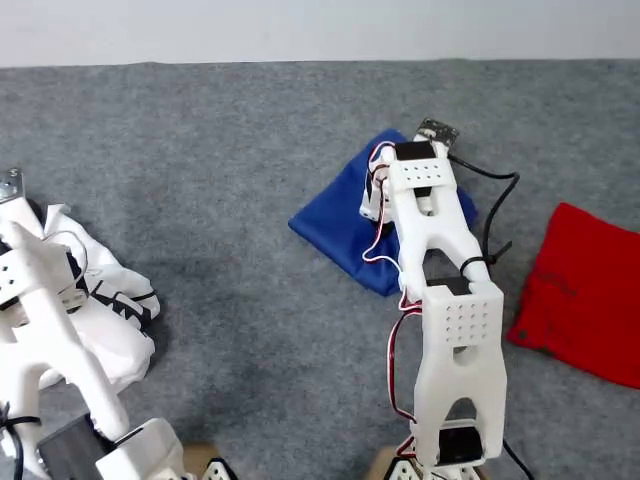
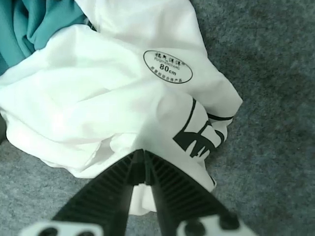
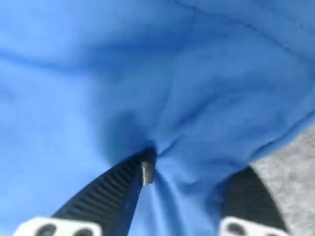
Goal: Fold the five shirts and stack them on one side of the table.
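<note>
A crumpled white shirt (image 1: 112, 300) with black print lies at the table's left edge. My left gripper (image 1: 72, 285) sits low over it. In the left wrist view the left gripper (image 2: 143, 164) is shut, its tips empty above the white shirt (image 2: 98, 98). A teal shirt (image 2: 29, 24) lies bunched behind the white one. Mid-table, a blue shirt (image 1: 335, 225) lies in a loose fold under my right gripper (image 1: 380, 190). In the right wrist view the right gripper (image 3: 192, 172) is open, pressed into the blue shirt (image 3: 147, 73), with a ridge of cloth between the fingers.
A folded red shirt (image 1: 585, 290) lies at the right edge of the table. Grey carpet-like cloth (image 1: 220, 150) covers the table, bare between the white and blue shirts. A pale wall runs along the back edge.
</note>
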### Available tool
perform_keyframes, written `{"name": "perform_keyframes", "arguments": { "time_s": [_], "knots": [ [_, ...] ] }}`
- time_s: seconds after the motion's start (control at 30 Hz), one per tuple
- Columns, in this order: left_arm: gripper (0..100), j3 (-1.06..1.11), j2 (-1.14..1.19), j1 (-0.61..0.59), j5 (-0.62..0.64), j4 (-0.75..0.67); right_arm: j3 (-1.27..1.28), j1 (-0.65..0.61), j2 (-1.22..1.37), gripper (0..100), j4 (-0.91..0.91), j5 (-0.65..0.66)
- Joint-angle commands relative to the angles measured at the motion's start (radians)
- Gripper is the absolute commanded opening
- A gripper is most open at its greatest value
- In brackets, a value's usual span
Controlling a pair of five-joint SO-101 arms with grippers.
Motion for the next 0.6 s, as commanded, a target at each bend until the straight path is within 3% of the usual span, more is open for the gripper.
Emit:
{"name": "perform_keyframes", "arguments": {
  "time_s": [0.0,0.2,0.3,0.43,0.57],
  "knots": [
    [1,-0.002,-0.029,0.003,-0.009,0.008,-0.021,-0.039,0.031,2.4,0.008,0.051],
    [1,-0.002,-0.029,0.003,-0.009,0.008,-0.023,-0.035,-0.05,1.0,0.073,0.172],
    [1,-0.002,-0.031,0.003,-0.009,0.008,-0.021,0.004,-0.151,1.0,0.13,0.358],
    [1,-0.002,-0.031,0.003,-0.009,0.008,-0.021,0.088,-0.278,1.0,0.228,0.738],
    [1,-0.002,-0.031,0.002,-0.009,0.008,-0.021,0.183,-0.364,1.0,0.288,0.815]
  ]
}}
